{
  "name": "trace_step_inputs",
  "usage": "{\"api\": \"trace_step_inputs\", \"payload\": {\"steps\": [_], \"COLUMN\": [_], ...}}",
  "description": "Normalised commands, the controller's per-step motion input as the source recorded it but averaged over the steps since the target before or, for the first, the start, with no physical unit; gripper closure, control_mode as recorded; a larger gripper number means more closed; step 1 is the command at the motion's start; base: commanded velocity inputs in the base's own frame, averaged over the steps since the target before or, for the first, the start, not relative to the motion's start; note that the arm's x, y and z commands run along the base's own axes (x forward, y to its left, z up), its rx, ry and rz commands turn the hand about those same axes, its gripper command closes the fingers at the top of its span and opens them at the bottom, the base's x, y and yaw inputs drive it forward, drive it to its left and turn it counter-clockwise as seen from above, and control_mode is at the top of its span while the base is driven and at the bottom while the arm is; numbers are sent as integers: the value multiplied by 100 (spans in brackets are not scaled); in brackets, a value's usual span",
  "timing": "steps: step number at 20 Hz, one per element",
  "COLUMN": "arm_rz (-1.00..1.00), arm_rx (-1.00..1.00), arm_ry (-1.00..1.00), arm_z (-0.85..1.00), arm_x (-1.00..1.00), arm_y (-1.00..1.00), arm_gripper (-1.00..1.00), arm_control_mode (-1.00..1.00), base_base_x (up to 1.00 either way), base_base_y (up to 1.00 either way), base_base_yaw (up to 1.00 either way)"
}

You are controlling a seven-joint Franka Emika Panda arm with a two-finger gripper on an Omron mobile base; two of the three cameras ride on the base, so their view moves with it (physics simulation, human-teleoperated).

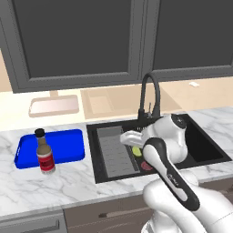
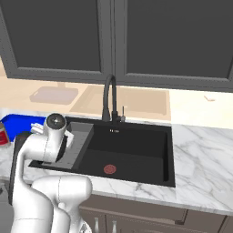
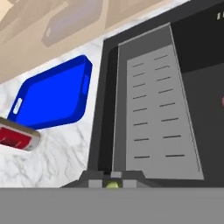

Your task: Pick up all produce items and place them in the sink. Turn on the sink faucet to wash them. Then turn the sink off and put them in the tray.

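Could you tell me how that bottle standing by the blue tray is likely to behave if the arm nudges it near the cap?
The bottle is tall and narrow on a small base, so a high nudge would probably tip it. It looks rigid, likely stiff rather than squashy. Being round, it may roll across the marble counter, perhaps towards the blue tray.

The blue tray (image 1: pixel 68 148) left of the sink (image 1: pixel 207 145) has a bare floor, but 1 bottle (image 1: pixel 45 152) stands at its front edge, blocking a low approach from the counter's front, while the sides and back lie open. Between tray and sink runs a bare strip of marble counter (image 1: pixel 91 179). Inside the sink, the grey rack (image 1: pixel 113 150) fills the left part, the right part is open black floor, and the faucet (image 1: pixel 150 95) arches over the back rim.
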Motion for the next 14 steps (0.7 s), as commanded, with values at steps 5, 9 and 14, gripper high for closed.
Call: {"api": "trace_step_inputs", "payload": {"steps": [5,9,14], "arm_rz": [-1,-1,-1], "arm_rx": [0,0,0], "arm_ry": [1,0,1], "arm_z": [0,-6,-21], "arm_x": [13,17,18], "arm_y": [-69,-72,-73], "arm_gripper": [100,100,100], "arm_control_mode": [-100,-100,-100], "base_base_x": [0,0,0], "base_base_y": [0,0,0], "base_base_yaw": [0,0,0]}}
